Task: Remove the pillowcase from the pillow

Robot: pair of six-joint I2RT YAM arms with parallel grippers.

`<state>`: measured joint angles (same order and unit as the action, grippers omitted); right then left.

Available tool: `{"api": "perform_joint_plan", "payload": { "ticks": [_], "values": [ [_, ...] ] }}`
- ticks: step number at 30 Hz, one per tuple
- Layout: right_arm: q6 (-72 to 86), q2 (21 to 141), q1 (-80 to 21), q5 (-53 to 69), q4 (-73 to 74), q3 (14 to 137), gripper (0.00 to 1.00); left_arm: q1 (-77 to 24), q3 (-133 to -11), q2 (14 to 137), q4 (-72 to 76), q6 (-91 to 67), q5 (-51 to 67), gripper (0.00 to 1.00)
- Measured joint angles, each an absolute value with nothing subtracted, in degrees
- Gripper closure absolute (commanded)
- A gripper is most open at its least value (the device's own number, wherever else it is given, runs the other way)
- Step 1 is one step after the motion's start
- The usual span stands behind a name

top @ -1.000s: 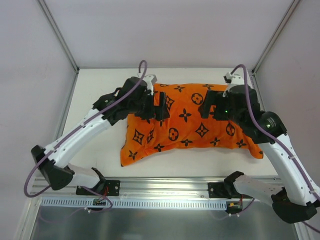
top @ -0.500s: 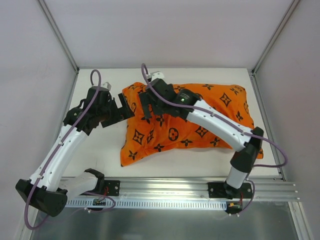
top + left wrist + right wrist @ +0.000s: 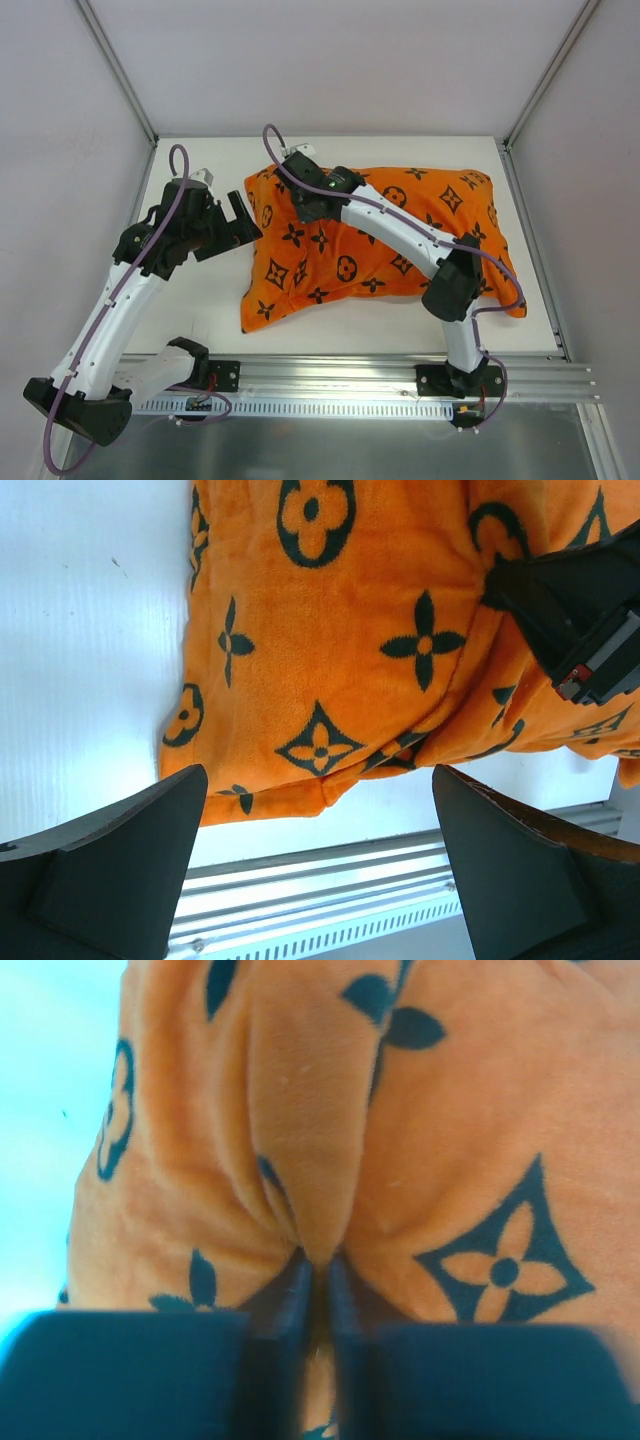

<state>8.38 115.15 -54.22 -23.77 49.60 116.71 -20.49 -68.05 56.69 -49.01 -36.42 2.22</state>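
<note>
top view, pillowcase (image 3: 370, 250): bright orange plush with dark flower, star and circle prints. It looks plump and sits mid-table (image 3: 200, 310).
top view, axis: the long side runs left to right across the table, and the near-left corner points down toward the rail (image 3: 330, 375).
top view, my left gripper (image 3: 243, 218): spread wide, just beside the left end.
top view, my right gripper (image 3: 298, 203): down on the far-left part of the cover, arm stretched diagonally over it.
left wrist, fingers (image 3: 120, 870): wide apart with nothing between them. There's orange fabric ahead and the right gripper is poking in from the side.
right wrist, grip: jaws pinched tight on a raised fold of the orange fabric.
</note>
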Motion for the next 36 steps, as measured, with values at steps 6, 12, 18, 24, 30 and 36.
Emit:
{"api": "perform_joint_plan", "payload": {
  "ticks": [6,12,18,24,30,36],
  "values": [
    [8.88,113.97,-53.41,-23.0,49.78,116.31,0.99,-20.49,-68.42,57.78,-49.58,-36.32,2.52,0.04],
    [8.64,99.59,-52.93,-20.69,46.39,101.62,0.97,-20.51,-71.05,63.53,-49.8,-35.9,4.45,0.09],
    [11.42,84.36,-49.8,-16.62,42.04,86.06,0.87,-21.47,-73.21,68.34,-48.64,-35.75,5.96,0.09],
    [12.88,83.15,-48.93,-13.98,40.32,80.86,0.97,-26.52,-74.11,71.81,-47.68,-35.9,5.98,0.09],
    [13.52,83.22,-48.82,-11.99,38.76,80.86,0.55,-29.54,-74.11,72.97,-47.13,-36.75,5.93,0.08],
    [13.41,83.22,-48.73,-11.05,38.15,80.86,0.7,-32.1,-74.06,73.28,-45.89,-38.02,5.85,0.09]
  ]
}}
